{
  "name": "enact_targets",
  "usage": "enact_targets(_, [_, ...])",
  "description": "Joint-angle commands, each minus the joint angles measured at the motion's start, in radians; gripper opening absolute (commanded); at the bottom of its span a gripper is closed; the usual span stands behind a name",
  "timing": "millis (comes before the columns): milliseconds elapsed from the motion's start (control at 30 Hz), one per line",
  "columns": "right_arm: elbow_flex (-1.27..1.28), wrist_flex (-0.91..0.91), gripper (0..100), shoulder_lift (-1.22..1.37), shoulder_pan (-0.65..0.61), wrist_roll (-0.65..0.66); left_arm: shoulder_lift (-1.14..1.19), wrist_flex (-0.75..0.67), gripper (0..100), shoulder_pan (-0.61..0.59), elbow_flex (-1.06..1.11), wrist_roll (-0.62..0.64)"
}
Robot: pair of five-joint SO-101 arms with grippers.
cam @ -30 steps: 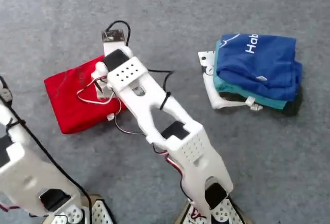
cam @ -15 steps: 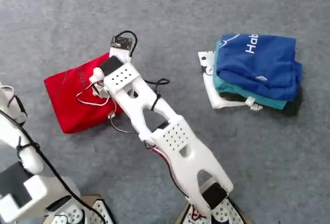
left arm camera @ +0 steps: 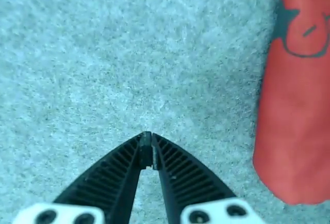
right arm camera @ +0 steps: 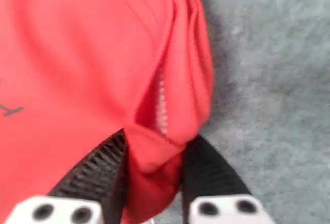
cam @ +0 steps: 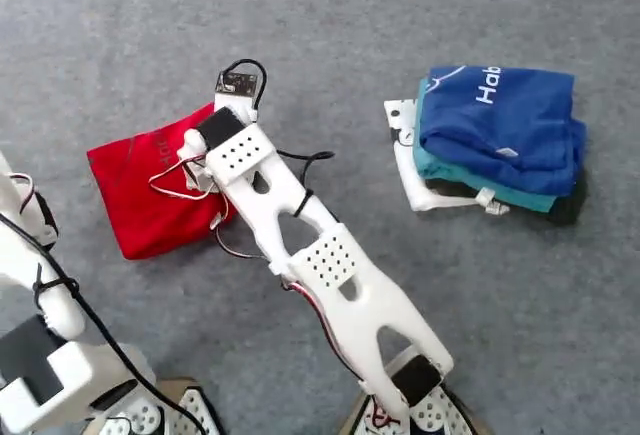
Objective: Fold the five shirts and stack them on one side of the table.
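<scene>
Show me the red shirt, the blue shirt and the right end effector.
red shirt (cam: 130, 200), high view, middle of the cloth
blue shirt (cam: 500, 120), high view, its top face
right end effector (right arm camera: 157, 137), right wrist view, midway between fingertips

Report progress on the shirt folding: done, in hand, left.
Done: a folded stack lies at one side of the table, blue shirt on top, teal shirt and white shirt under it. In hand: the red shirt lies folded apart from it, the right gripper closing on its edge; the left gripper is shut over bare table. Left: put the red shirt on the stack.
</scene>
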Motion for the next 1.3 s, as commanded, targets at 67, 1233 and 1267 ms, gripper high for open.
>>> enact_targets(67, [-0.010, 0.018, 2.8, -0.067, 0.057, 0.009, -0.014, -0.008, 3, 0.002, -0.004, -0.008])
enact_targets(1233, [0.292, 0.020, 1.4, -0.733, 0.872, 0.555, -0.014, -0.006, 3, 0.001, -0.001, -0.008])
enact_targets(1267, [0.326, 0.020, 1.4, -0.757, 0.910, 0.568, -0.014, -0.006, 3, 0.001, -0.004, -0.008])
